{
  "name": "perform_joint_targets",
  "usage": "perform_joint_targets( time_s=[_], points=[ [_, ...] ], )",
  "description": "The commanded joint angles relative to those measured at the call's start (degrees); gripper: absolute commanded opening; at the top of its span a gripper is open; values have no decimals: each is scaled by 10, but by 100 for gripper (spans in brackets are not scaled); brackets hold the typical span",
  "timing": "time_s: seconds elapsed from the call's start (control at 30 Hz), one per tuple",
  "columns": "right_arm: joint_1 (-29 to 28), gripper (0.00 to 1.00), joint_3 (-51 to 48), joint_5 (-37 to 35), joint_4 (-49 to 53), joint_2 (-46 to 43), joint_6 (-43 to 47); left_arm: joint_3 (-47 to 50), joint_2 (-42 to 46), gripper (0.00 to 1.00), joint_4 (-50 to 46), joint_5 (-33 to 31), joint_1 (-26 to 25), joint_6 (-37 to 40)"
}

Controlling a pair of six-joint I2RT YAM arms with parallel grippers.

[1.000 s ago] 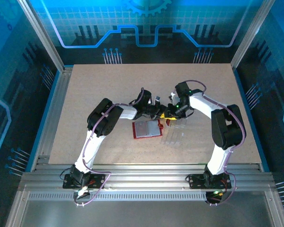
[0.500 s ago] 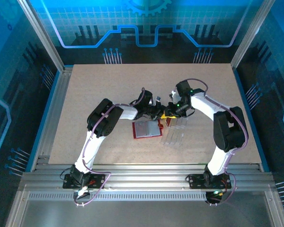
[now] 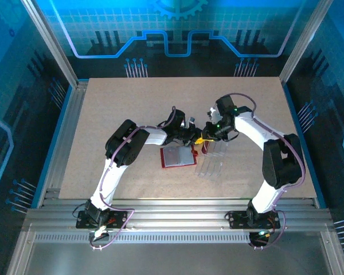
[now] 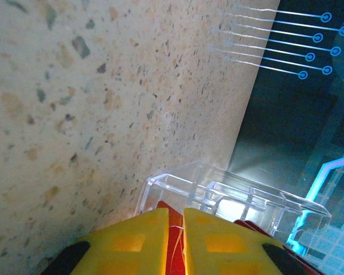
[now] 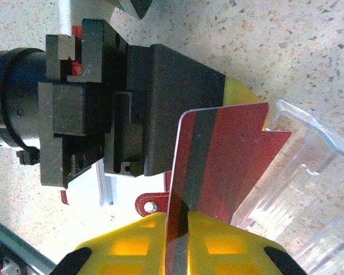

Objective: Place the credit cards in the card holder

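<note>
1. Nearest the arm bases: card holder [image 3: 178,156], open flat on the counter [image 3: 114,114], red rim around pale glossy pockets; pocket contents too small to tell from above.
2. Just right of it: clear plastic tray [image 3: 212,163], ribbed, close beside the holder's right edge.
3. Just beyond both, raised over the counter: red card [image 5: 218,154] with a dark stripe, gripped edge-on at one end by the right tool [image 5: 180,220], yellow pads clenched on it.
4. Facing it from the left: left tool [image 4: 176,216], pads almost together with a red sliver in the slit. Judged to be clamped on the same card's other end, so probably a mid-air hand-over.
5. For a clean step:
   - Confirm one firm grip before slackening the other.
   - Let go without twisting or bowing the card.
   - Carry it near and left to the holder, not down onto the tray.
   - Present a short edge square to a pocket mouth and slide in along the pocket.
6. Right wrist view: card face, stripe and the black body of the left tool behind it, plus a small red tab [image 5: 146,203] with a ring, possibly the holder's clasp. All unreadable from above.
7. Left wrist view: tray walls just ahead of the pads, but no card face.
8. Top view: holder, tray and card in relation, missing from the left wrist view.
</note>
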State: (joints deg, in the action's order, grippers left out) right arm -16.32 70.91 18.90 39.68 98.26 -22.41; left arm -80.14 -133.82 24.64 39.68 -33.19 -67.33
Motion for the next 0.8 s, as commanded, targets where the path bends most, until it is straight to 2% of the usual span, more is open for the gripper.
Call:
perform_joint_targets(
  time_s=[0.0, 0.3, 0.53, 0.77],
  points=[
    [6, 13, -12, 17, 18, -14, 5, 16, 6, 16, -50, 9, -16, 9],
    [15, 2, -27, 14, 40, -47, 7, 16, 6, 16, -53, 8, -11, 13],
    [19, 0, -32, -3, 62, -86, -3, 20, 17, 17, -69, 4, -8, 29],
    [24, 0, -31, -51, 85, -120, -21, 16, 32, 18, -105, -5, -8, 61]
  ],
)
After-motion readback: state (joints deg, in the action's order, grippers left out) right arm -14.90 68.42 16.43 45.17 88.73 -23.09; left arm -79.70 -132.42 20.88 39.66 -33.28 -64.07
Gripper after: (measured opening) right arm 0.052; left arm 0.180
